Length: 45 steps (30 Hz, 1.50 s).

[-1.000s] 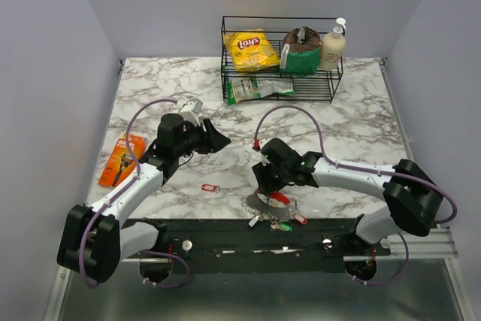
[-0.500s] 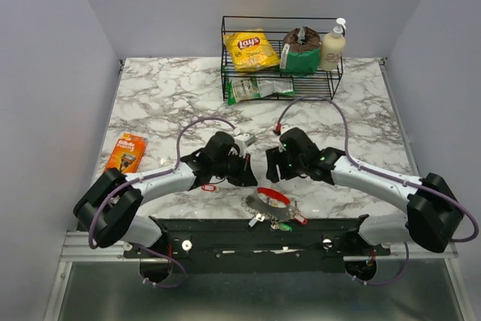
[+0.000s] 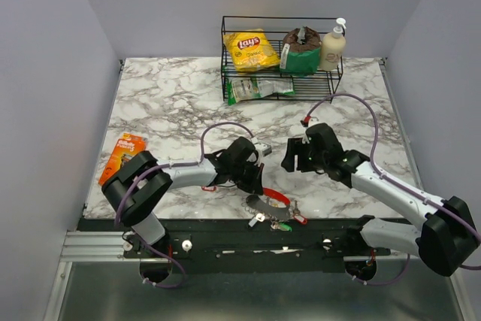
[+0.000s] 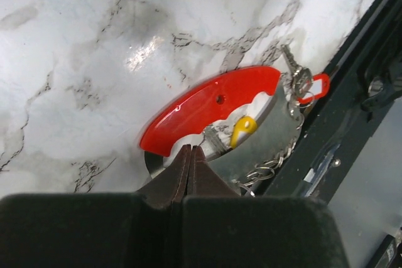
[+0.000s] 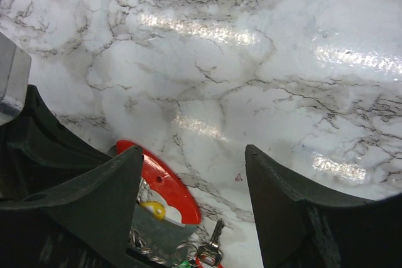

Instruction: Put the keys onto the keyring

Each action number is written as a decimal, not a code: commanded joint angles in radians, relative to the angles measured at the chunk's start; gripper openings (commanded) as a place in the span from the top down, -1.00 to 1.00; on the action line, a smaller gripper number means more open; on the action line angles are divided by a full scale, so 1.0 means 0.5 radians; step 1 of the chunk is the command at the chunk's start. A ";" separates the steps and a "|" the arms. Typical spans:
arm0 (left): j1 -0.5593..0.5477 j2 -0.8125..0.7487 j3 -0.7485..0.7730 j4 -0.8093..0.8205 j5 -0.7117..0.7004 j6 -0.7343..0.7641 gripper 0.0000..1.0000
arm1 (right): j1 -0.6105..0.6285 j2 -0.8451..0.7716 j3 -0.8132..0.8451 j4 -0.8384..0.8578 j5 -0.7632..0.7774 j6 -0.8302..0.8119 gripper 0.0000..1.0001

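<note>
The left gripper [image 4: 190, 152] is clenched, nothing visible between its fingers, and its tip sits at the near-left edge of the red oval loop [image 4: 210, 108], right where the silvery-grey flat piece [image 4: 251, 149] shows beneath. The keyring [image 4: 300, 81] lies at the right end of that loop, on the marble table [image 3: 165, 103] by its near edge, between the two arms. The keys [image 3: 282, 221] with red and green tags lie bunched just beside it. The right gripper [image 5: 193, 155] hangs released, fingers spread wide over bare marble, beyond the bunch. An orange razor pack [image 3: 124, 157] lies at the left edge
</note>
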 commanded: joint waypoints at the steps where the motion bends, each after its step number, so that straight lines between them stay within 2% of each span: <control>1: -0.039 0.073 0.082 -0.147 -0.095 0.114 1.00 | -0.068 -0.076 -0.051 0.056 -0.014 0.032 -0.50; 8: -0.076 0.211 0.226 -0.386 -0.331 0.230 1.00 | -0.148 -0.109 -0.067 0.077 -0.072 0.014 -0.50; 12: -0.076 0.273 0.306 -0.460 -0.561 0.240 1.00 | -0.169 -0.115 -0.073 0.077 -0.082 0.008 -0.50; 16: -0.067 0.359 0.398 -0.479 -0.607 0.252 1.00 | -0.176 -0.106 -0.091 0.096 -0.106 0.008 -0.50; 23: 0.037 0.475 0.542 -0.439 -0.577 0.276 1.00 | -0.179 -0.094 -0.116 0.117 -0.152 0.004 -0.50; 36: 0.273 0.748 0.965 -0.552 -0.555 0.510 1.00 | -0.176 -0.054 -0.134 0.142 -0.210 -0.017 -0.50; 41: 0.313 0.791 0.999 -0.531 -0.546 0.528 1.00 | -0.179 -0.036 -0.128 0.142 -0.247 -0.042 -0.50; 45: 0.332 0.703 0.990 -0.476 -0.350 0.589 1.00 | -0.179 -0.033 -0.131 0.172 -0.354 -0.106 -0.50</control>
